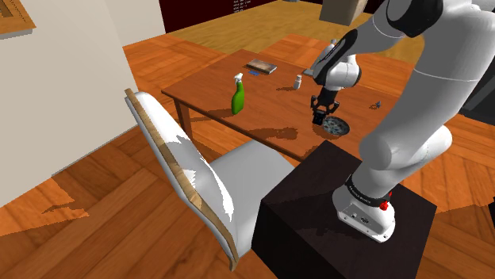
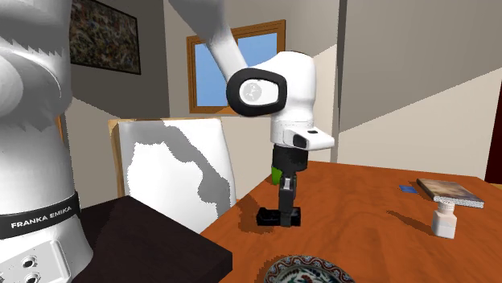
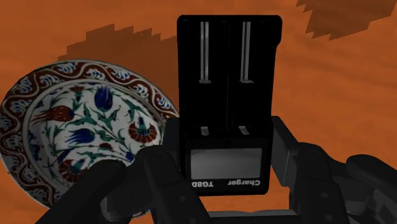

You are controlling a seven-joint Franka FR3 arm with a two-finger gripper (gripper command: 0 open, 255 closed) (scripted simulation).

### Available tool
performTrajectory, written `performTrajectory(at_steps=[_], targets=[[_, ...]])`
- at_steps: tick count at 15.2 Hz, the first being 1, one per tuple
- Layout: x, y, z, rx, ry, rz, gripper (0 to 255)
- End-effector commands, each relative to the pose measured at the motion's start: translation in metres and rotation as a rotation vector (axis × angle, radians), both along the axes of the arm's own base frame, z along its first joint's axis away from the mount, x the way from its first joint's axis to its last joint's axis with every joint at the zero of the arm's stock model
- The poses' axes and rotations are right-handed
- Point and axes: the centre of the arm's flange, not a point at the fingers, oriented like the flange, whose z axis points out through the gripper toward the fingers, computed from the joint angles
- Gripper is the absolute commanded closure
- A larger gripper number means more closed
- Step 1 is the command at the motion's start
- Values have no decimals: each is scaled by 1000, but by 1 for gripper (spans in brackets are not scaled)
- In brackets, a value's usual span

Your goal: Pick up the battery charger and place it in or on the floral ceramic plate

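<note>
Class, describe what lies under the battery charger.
Brown table shows all around the charger, and the plate lies beside it. The patch directly beneath, and whether the plate's rim reaches it, is covered.

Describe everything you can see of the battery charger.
The battery charger is a black box with two parallel bays, each with a grey metal rail, and a grey display beside the word Charger. It lies level, low over the wooden table, beside the floral plate, with the gripper clasping its display end.

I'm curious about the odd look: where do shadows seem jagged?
Wrist view: a stair-stepped shadow on the table beyond the charger. Second exterior view: a ragged grey shadow on the chair back. Shoulder view: ragged patches on the chair back.
</note>
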Motion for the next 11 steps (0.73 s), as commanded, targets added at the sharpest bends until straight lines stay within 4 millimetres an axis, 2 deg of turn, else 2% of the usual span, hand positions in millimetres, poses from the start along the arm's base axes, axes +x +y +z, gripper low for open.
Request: performTrajectory(at_steps=[1, 8, 11], targets=[[-16, -28, 2, 0, 0, 2, 255], [-67, -106, 3, 0, 0, 2, 255], [-67, -106, -13, 0, 0, 2, 255]])
